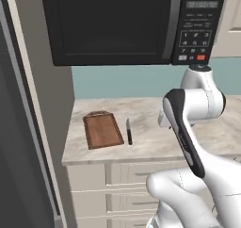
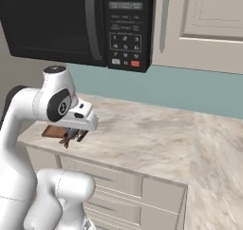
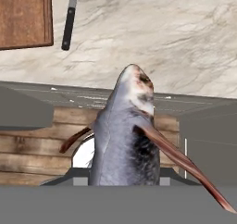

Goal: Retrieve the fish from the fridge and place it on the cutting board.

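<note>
The white arm is folding at the elbow, its wrist reaching out level, and the gripper [image 2: 71, 138] is pointing downward, clamped on the fish [image 3: 125, 140].

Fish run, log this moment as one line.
gripper: shut on fish | position: near counter front edge | cutting board: bare, knife beside it | step: placing pending

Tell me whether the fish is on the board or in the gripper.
In the gripper. The fish sticks out between the shut fingers, above the counter edge; the board lies bare beside the knife.
</note>
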